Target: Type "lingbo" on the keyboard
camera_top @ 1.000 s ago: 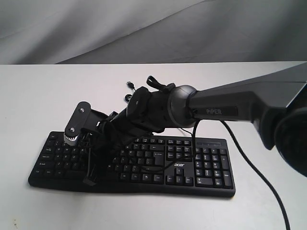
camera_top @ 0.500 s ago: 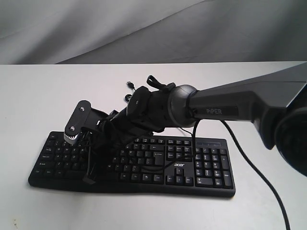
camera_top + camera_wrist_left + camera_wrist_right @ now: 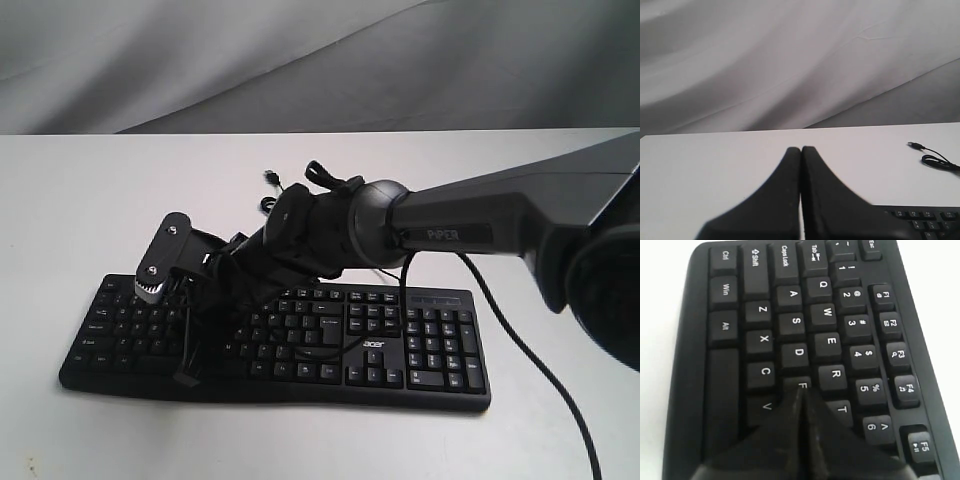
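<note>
The black keyboard [image 3: 420,350] lies across the white table, its acer logo towards the right. My right arm reaches over its left half, and my right gripper [image 3: 187,378] points down there, shut with nothing in it. In the right wrist view the keyboard [image 3: 755,315] fills the picture. There the right gripper [image 3: 802,390] has its closed tips at the F key, with V [image 3: 766,406] and T [image 3: 841,409] on either side. My left gripper [image 3: 801,149] is shut and empty over bare table, with a corner of the keyboard [image 3: 925,220] beside it.
The keyboard's thin black USB cable [image 3: 272,180] lies loose on the table behind the keyboard; its plug [image 3: 912,145] shows in the left wrist view. Another black cable [image 3: 540,370] trails from the right arm past the keyboard's right end. A grey cloth backdrop [image 3: 300,60] stands behind.
My right gripper has shifted very slightly down over the keyboard's left half. Nothing else has moved.
</note>
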Motion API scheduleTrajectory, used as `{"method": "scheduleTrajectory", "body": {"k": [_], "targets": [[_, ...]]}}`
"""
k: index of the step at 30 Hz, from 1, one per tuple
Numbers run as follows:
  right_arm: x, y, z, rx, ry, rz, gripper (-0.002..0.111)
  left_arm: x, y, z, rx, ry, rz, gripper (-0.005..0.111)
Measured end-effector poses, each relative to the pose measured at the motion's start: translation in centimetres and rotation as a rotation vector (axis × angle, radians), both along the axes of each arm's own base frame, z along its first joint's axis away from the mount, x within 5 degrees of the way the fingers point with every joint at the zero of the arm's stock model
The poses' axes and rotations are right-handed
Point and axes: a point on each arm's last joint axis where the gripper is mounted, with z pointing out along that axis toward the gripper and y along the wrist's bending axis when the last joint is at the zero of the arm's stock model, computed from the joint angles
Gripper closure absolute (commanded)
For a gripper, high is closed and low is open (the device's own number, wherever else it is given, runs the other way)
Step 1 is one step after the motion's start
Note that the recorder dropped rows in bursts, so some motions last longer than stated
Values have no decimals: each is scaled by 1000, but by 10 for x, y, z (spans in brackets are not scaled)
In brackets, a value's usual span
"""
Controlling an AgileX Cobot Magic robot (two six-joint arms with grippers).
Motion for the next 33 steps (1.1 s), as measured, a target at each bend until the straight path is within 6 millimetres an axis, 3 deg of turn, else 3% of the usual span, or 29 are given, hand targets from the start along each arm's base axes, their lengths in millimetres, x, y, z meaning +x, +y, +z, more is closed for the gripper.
{"method": "scheduleTrajectory", "body": {"k": [6,33], "targets": [[-6,-2,19,0,38,25,108,0,0,0,0,0,0,106],[-8,-4,3,-49,65,54,108,0,0,0,0,0,0,106]]}}
